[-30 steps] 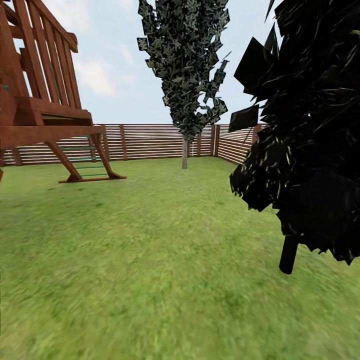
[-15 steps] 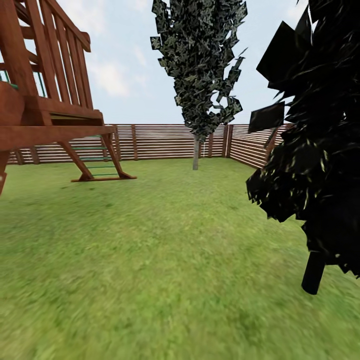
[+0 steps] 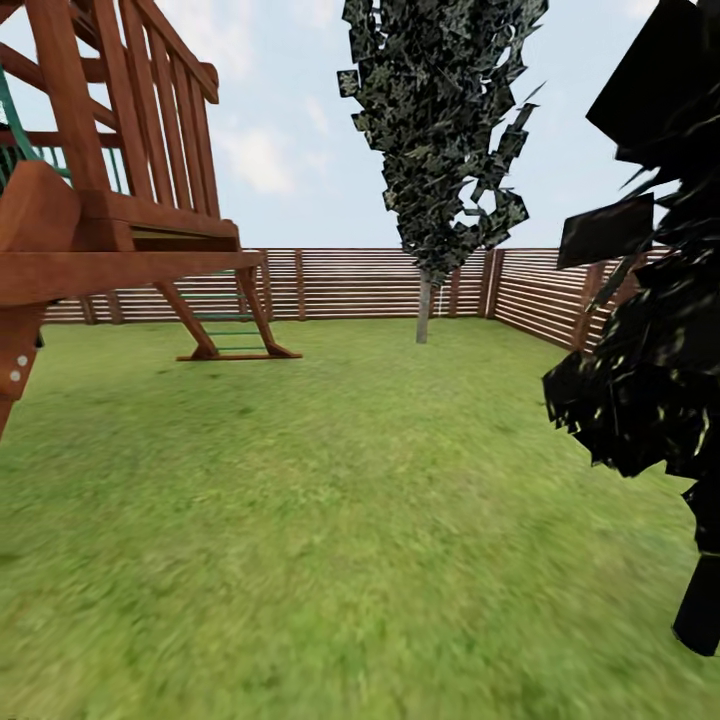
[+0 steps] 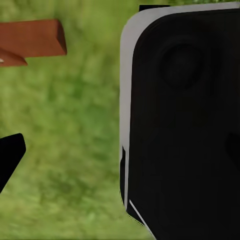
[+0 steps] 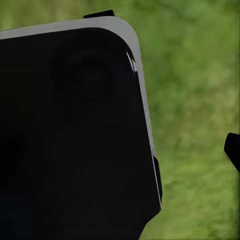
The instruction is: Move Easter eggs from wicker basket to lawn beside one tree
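No writing or label can be read anywhere. In the head view the lawn (image 3: pixel 330 520) stretches to a brown slatted fence (image 3: pixel 350 284). The tree (image 3: pixel 425 300) stands upright by the far fence, its thin pale trunk vertical under dark flecked leaves. A wooden play tower (image 3: pixel 110 220) rises at left; a near-black tree (image 3: pixel 650 380) crowds the right edge. Both wrist views show grass beside a dark rounded robot body (image 4: pixel 185 125). Whether either gripper's fingers are released or clenched cannot be told.
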### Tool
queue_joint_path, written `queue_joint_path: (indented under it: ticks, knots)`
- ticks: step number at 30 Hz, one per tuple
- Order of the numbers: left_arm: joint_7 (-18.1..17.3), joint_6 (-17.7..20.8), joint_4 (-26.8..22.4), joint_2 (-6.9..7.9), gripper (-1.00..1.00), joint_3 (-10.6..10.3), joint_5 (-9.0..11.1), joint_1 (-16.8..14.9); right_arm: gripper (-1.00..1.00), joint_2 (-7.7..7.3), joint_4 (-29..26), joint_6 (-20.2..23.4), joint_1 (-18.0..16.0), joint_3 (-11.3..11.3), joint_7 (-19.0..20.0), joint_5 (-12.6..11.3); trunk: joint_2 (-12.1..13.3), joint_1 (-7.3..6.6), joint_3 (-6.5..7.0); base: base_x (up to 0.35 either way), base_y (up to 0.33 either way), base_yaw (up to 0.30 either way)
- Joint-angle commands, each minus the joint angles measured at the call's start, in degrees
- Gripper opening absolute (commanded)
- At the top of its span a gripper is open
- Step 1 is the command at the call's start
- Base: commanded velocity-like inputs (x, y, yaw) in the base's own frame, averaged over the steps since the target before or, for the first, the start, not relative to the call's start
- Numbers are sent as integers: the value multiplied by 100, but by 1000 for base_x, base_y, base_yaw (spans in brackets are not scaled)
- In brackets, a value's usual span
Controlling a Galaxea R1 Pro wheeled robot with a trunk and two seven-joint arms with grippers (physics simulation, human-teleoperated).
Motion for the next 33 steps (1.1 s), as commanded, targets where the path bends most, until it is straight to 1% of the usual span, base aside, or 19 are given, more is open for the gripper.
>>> queue_joint_path:
  ticks: [1, 7, 10, 33]
  knots:
    - [4, 1, -13, 0, 100, 3, 1, 4, 100, -1, 18, -20, -9, 13, -2, -41, -2, 4, -5, 328, 0, 280]
    - [4, 1, -13, -1, 100, 3, 1, 4, 100, -6, 18, -17, -9, 8, -1, -48, -2, 4, -5, 328, 0, 275]
    - [4, 1, -13, -1, 100, 3, 1, 4, 100, -13, 19, -13, -9, 5, 5, -50, -2, 4, -5, 328, 0, 131]
    - [4, 6, -13, -2, 100, 3, 1, 4, 100, -11, 19, -12, -9, 4, 6, -50, -2, 4, -5, 328, 0, 6]
